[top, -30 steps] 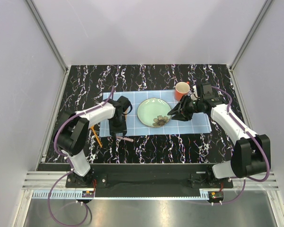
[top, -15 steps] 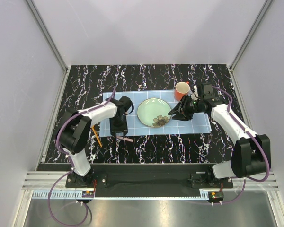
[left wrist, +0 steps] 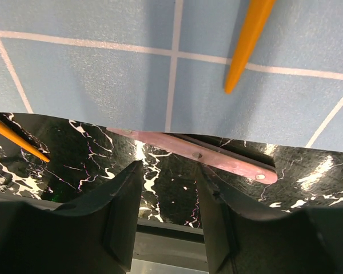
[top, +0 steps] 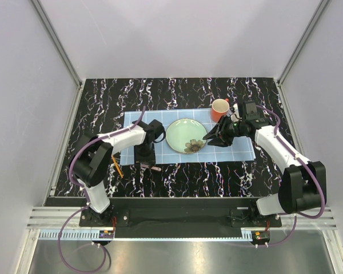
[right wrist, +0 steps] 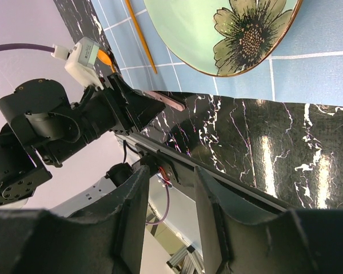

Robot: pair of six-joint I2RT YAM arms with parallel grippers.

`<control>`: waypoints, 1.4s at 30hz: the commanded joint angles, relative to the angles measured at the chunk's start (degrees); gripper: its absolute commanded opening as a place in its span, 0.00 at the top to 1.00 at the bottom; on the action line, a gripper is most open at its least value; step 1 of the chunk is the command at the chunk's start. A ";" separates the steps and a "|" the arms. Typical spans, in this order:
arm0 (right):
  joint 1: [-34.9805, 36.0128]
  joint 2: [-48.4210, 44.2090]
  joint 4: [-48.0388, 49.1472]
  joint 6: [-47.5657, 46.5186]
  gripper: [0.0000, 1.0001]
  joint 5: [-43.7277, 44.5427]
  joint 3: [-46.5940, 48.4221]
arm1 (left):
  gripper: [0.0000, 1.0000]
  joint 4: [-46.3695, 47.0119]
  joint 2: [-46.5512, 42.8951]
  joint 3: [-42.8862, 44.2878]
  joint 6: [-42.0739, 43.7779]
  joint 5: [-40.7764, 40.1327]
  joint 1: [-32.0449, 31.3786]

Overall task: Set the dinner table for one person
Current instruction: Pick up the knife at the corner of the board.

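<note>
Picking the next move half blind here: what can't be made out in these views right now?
- Pink handle: left wrist view, its working end vanishes at the placemat edge; top view, the left arm covers that end.
- Orange stick: left wrist view, cut off by the top edge.
- Plate: right wrist view, cut off by the top edge.
- Cup: top view, too small to see inside.

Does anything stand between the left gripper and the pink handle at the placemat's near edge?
Nothing visible does. The left gripper, jaws open, hangs just short of the pink handle; only bare dinner table lies between them.
</note>
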 commanded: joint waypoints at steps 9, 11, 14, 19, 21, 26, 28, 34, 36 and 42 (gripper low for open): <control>-0.54 0.07 -0.19 -0.94 0.56 -1.71 -0.07 | 0.53 -1.27 -0.13 6.00 -1.35 -2.79 -0.04; -0.63 0.24 -0.18 -1.12 0.56 -1.97 -0.16 | 0.53 -1.27 -0.39 6.27 -1.35 -2.97 -0.04; -0.63 0.33 -0.19 -1.03 0.56 -1.97 -0.25 | 0.53 -1.45 0.57 6.18 -1.35 -3.58 -0.04; -0.72 0.24 -0.19 -0.94 0.56 -2.15 -0.51 | 0.53 -1.45 2.77 5.39 -1.62 -5.25 -0.04; -0.81 -0.02 -0.19 -1.03 0.56 -2.15 -0.60 | 0.53 -1.36 3.73 5.47 -1.44 -5.78 -0.04; -1.07 -0.02 -0.19 -0.85 0.56 -2.15 -0.78 | 0.53 -1.54 4.35 5.91 -1.88 -6.57 -0.04; -1.25 -0.02 -0.19 -0.85 0.56 -2.23 -0.86 | 0.53 -1.62 4.44 6.00 -1.88 -6.66 -0.04; -1.33 0.42 -0.10 -0.94 0.56 -2.32 -0.95 | 0.53 -1.71 3.65 6.09 -3.46 -7.54 -0.04; -1.42 0.42 -0.10 -1.03 0.56 -2.50 -0.95 | 0.53 -1.80 3.91 6.79 -3.46 -7.71 -0.04; -1.42 0.33 -0.19 -1.12 0.56 -2.50 -0.86 | 0.53 -2.94 5.32 7.93 -4.17 -8.94 -0.04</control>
